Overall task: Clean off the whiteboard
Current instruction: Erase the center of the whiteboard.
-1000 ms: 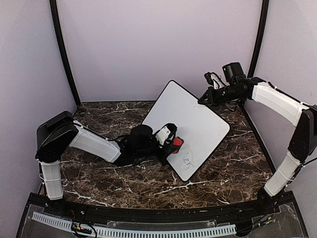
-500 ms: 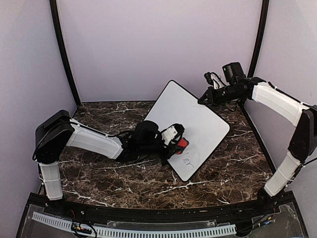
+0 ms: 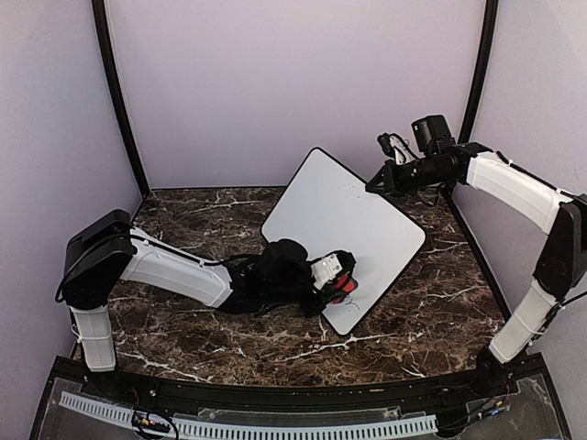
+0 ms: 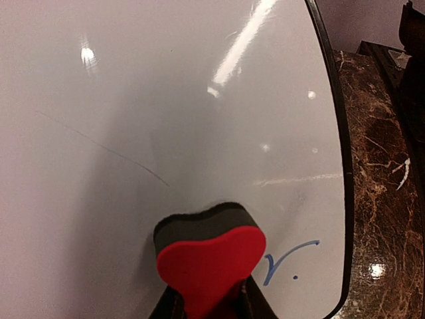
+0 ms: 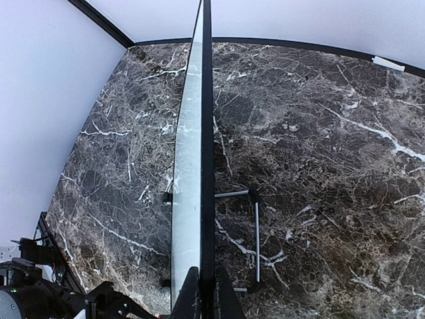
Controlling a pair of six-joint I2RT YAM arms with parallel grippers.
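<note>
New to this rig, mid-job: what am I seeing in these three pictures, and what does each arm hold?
This is a robot: a left arm and a right arm bolted at the near edge of a marble table. The wide picture looks down from above and behind them; the other two come from wrist cameras. The whiteboard stands tilted on the table. The right gripper is shut on its top edge; that wrist view looks along the edge. The left gripper is shut on a red eraser held against the board's face. Its wrist view shows a blue mark beside the eraser, not yet wiped.
</note>
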